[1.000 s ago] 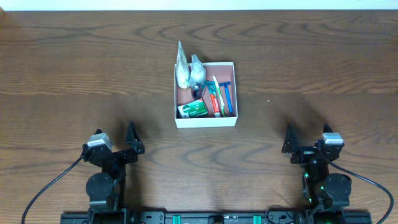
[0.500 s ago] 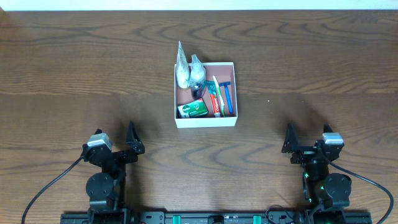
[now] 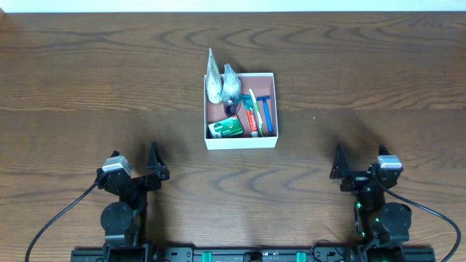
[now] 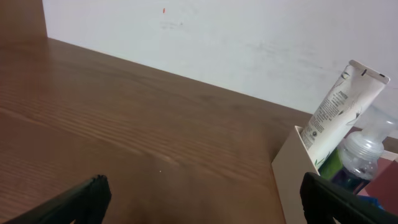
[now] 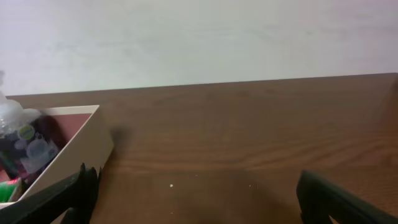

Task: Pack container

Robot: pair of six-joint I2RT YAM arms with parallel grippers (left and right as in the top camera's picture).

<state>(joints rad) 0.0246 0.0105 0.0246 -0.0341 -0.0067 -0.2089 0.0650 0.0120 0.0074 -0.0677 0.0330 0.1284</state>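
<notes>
The container [image 3: 242,142], a shallow white box with a pinkish inside, stands at mid-table. In it are a white tube [image 3: 212,81], a clear bottle [image 3: 231,82], a toothpaste tube [image 3: 253,114], a blue razor [image 3: 266,111] and a green packet [image 3: 225,129]. My left gripper [image 3: 135,172] rests open near the front edge, left of the box and well short of it. My right gripper [image 3: 362,173] rests open at the front right, likewise apart. In the left wrist view the left gripper [image 4: 202,199] has the container's corner [image 4: 293,169] at right, with the tube [image 4: 339,112] leaning out. The right gripper [image 5: 196,194] holds nothing.
Dark wood table [image 3: 87,80] runs all around the box, with a pale wall [image 5: 199,37] behind its far edge. Cables [image 3: 54,222] trail from both arm bases at the front edge.
</notes>
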